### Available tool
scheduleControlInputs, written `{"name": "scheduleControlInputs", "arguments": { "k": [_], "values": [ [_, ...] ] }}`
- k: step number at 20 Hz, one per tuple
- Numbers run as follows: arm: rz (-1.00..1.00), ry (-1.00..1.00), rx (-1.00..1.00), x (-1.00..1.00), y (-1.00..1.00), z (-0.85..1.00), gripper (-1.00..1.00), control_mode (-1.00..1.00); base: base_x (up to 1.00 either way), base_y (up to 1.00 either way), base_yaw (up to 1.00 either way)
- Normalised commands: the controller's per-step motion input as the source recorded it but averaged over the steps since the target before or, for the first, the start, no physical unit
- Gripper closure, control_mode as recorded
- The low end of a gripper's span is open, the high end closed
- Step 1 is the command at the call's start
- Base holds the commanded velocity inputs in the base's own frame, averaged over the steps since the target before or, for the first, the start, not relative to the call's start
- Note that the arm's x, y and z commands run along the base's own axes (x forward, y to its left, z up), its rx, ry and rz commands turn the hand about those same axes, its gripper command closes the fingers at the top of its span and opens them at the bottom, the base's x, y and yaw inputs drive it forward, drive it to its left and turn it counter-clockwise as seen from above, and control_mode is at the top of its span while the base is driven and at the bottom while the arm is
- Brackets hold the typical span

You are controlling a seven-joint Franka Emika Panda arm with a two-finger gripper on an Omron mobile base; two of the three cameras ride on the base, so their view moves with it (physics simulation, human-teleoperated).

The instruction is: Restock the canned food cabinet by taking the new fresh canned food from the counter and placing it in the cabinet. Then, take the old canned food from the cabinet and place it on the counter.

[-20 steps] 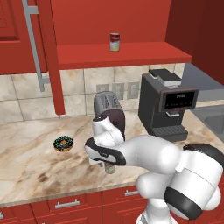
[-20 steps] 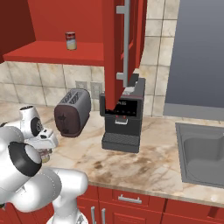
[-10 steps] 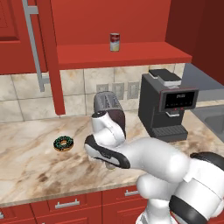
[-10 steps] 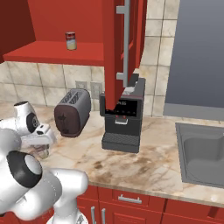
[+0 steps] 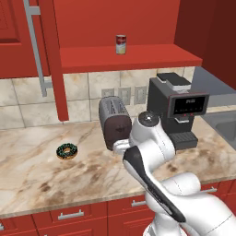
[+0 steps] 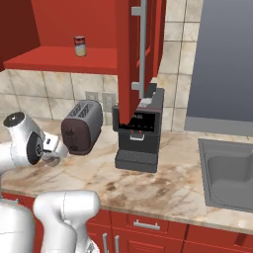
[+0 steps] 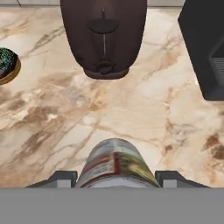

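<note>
Olive-green and yellow tin, the new canned food, lies between the two fingertips in my hand view, held above the counter; the jaws are closed on its sides. Beyond it that same view gives me the dark toaster head-on, a chocolate sprinkled doughnut at the left edge and a corner of the black coffee machine at the right. From the left base view I see the old red-and-white tin upright on the shelf of the red cabinet, and the doughnut lying well left of the toaster. From the right base view I see the open cabinet door with its grey bar handle, and a sink set into the counter at the right.
</note>
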Motion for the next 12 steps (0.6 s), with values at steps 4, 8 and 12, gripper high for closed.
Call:
{"name": "scheduleControlInputs", "arguments": {
  "k": [4, 8, 12],
  "values": [
    [-0.01, -0.43, 0.1, -0.19, -0.33, 1.0, 1.0, -1.0, 0.0, 0.0, 0.0],
    [-0.04, -0.39, 0.06, -0.04, -0.14, 1.0, 1.0, -1.0, 0.0, 0.0, 0.0],
    [-0.04, -0.36, 0.04, 0.0, -0.15, 1.0, 1.0, -1.0, 0.0, 0.0, 0.0]
  ]
}}
